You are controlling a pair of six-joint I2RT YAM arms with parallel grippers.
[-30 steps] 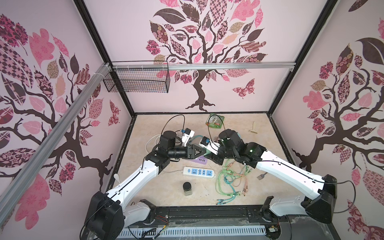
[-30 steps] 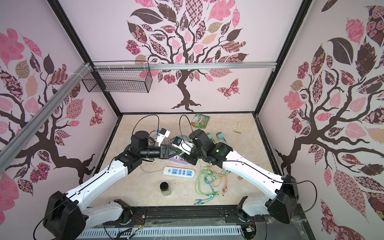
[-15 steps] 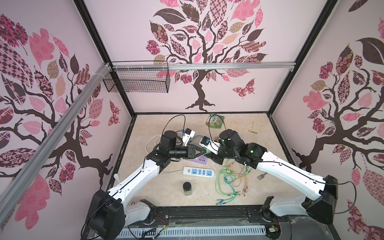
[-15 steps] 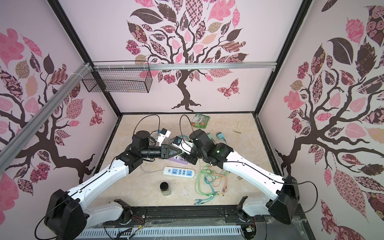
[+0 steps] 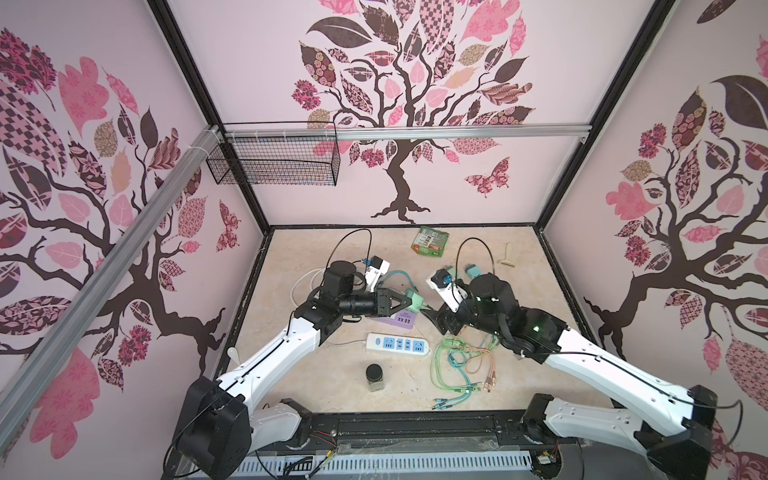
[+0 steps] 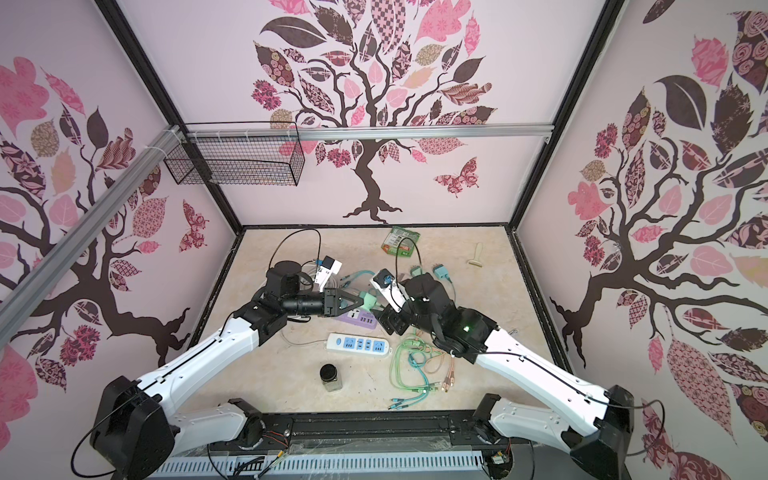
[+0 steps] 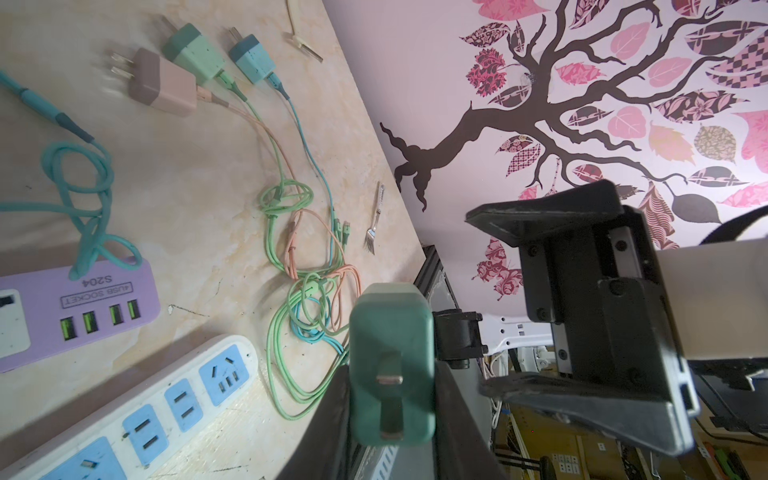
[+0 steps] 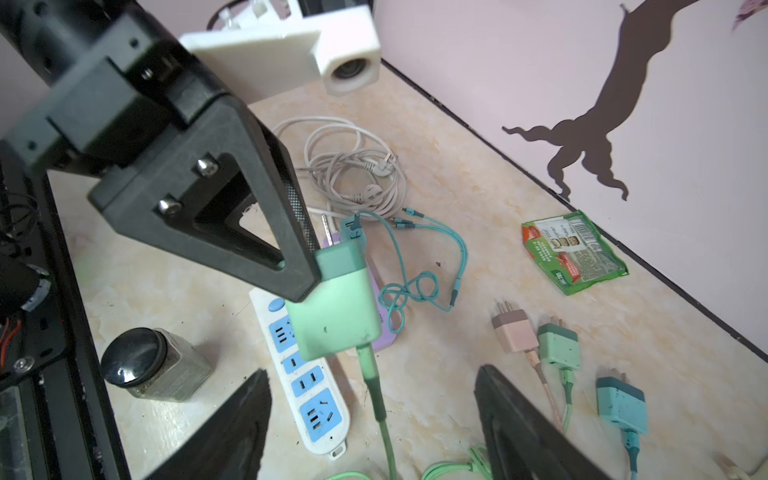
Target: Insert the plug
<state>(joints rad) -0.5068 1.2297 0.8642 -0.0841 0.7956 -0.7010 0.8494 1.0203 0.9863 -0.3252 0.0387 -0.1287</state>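
Holding green plug (image 8: 336, 307) aloft over purple socket strip (image 5: 401, 321) — left gripper (image 5: 406, 302) clamped on its body, right gripper (image 8: 372, 374) spread wide beside it, empty — best squared prongs-first to a white power strip (image 5: 398, 344) slot, then pressed straight.

- Wire basket (image 5: 274, 160): black mesh, hung from the aluminium rail (image 5: 457, 132), upper left of centre.
- Snack packet (image 5: 430, 241): green, flat on the floor (image 5: 316, 374), near the back edge, centre.
- Scraper (image 5: 507, 255): cream, right of the packet, apart from it.
- Jar (image 5: 375, 377): glass, black lid, upright, lower centre.
- Fork (image 7: 375, 220): metal, lying near the floor's edge.
- Tree decal (image 5: 401, 183) and butterfly decal (image 5: 490, 178): upper centre.
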